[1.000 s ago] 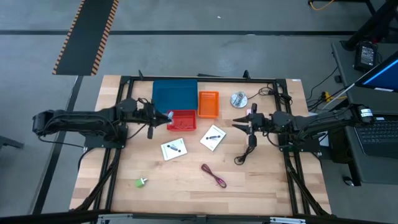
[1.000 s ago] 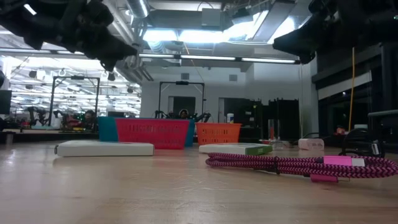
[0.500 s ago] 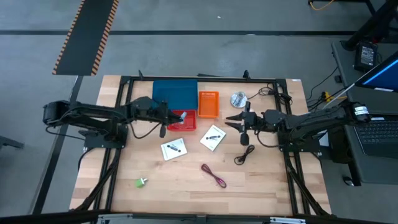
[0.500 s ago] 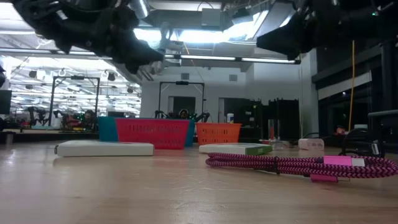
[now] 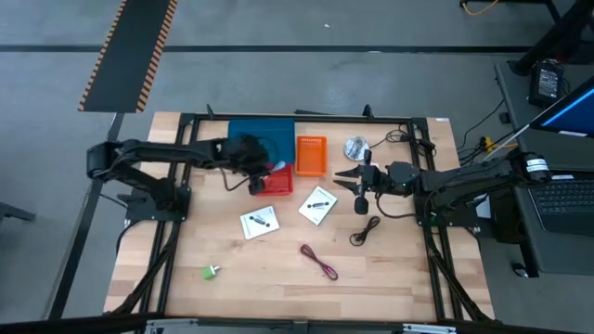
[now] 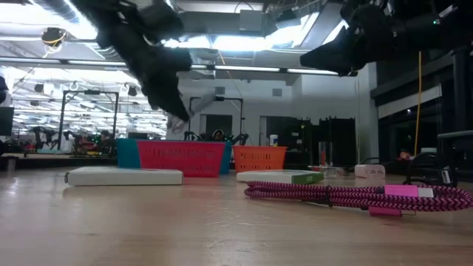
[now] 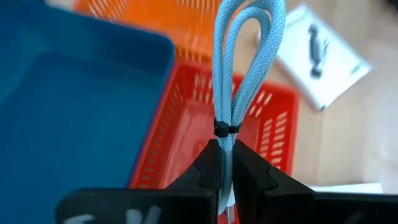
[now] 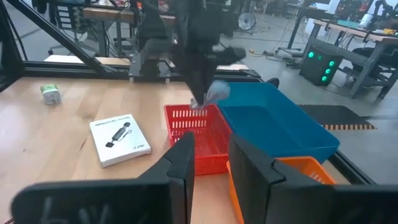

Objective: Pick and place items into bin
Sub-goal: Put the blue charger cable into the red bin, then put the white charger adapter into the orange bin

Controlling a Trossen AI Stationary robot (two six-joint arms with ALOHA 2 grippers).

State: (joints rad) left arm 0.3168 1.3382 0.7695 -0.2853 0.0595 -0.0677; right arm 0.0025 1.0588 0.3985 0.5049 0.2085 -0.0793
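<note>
grey workshop floor all round, and my wooden desk [image 5: 186, 250] sits in a black frame in the middle of it. i count three bins at the far side: one blue bin [image 5: 260, 139], one red basket [image 5: 275, 180], one orange basket [image 5: 311, 155], packed side by side. beside the orange one lies a single round silver thing [image 5: 355, 147].

loose items now: two white square cards, card one [image 5: 260, 223] near the red basket and card two [image 5: 317, 206] just beside it toward the right arm. one black cable [image 5: 364, 232] curls on the wood under the right arm, one dark-red cable [image 5: 318, 262] lies nearer the front edge, and one tiny green piece [image 5: 211, 272] sits alone at the front left. that makes five things loose on the desk.

left pincer [image 7: 226, 171] hangs over the red basket, fingers clamped tight on a light blue looped cable [image 7: 239, 62], the loop bound by one small black tie and dangling above the basket's mesh floor. right pincer [image 8: 208, 155] hovers over bare wood between the orange basket and card two, fingers parted with nothing between them.

from desk level i see ceiling strip lights, racks and other benches far back in the room.
</note>
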